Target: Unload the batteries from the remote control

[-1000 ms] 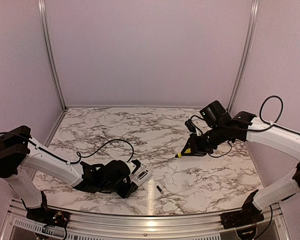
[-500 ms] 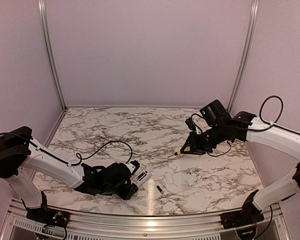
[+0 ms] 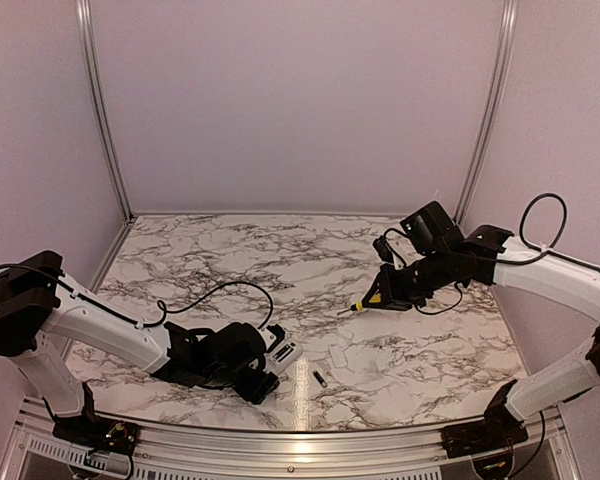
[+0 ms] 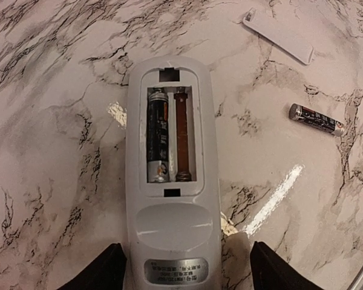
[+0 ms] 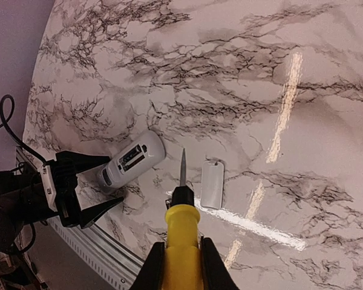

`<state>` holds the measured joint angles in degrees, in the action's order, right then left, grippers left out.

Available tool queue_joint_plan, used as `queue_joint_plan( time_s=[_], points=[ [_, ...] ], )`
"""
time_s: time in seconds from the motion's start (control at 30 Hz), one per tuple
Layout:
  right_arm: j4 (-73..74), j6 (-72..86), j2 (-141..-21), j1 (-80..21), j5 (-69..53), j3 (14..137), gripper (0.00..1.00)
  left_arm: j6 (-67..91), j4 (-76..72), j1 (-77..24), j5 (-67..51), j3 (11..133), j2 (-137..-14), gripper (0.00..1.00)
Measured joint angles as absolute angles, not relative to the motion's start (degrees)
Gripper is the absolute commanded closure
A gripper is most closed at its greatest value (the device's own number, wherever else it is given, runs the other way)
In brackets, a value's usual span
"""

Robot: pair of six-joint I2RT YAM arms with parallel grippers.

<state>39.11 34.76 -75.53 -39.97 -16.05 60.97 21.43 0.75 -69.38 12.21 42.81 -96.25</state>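
Fingers point(image 4: 106, 275) of the left gripper point(image 4: 187, 270) are standing apart around the remote control point(image 4: 172, 238), not squeezing | right gripper point(image 5: 181, 269) is pinching the screwdriver point(image 5: 181, 226) tight | one battery point(image 4: 158, 136) is sitting inside, second battery point(image 4: 316, 119) is lying on the table point(image 4: 48, 181) | worry — the unheld remote may be sliding when poked

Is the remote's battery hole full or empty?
Half full. One battery sits in the remote beside a bare slot; another battery lies out on the table.
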Motion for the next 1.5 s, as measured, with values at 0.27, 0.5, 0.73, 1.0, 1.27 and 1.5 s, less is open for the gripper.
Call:
queue_joint_plan(
  time_s=[0.27, 0.5, 0.73, 1.0, 1.27, 1.5],
  points=[
    [38.61, 35.64, -74.7, -39.97, -16.03, 60.16, 1.0, 19.81, -1.32, -67.75, 9.72, 41.52, -95.85, 0.43],
    [38.54, 36.03, -73.97, -39.97, -16.05, 59.9, 1.0, 19.29, -4.34, -66.41, 6.94, 40.51, -95.81, 0.63],
    [38.5, 37.56, -73.91, -39.97, -16.03, 59.68, 1.0, 19.03, -4.36, -66.3, 6.42, 40.77, -95.88, 0.65],
    [37.58, 40.75, -73.58, -39.97, -16.05, 59.4, 1.0, 18.9, -0.4, -66.3, 6.24, 44.05, -97.27, 0.65],
    [36.51, 42.65, -71.81, -40.1, -16.21, 57.93, 1.0, 19.0, 3.55, -67.07, 7.55, 46.94, -98.37, 0.61],
    [35.62, 46.78, -71.68, -42.72, -17.37, 56.55, 1.0, 20.45, 3.68, -68.23, 9.43, 47.66, -99.26, 0.52]
  ],
)
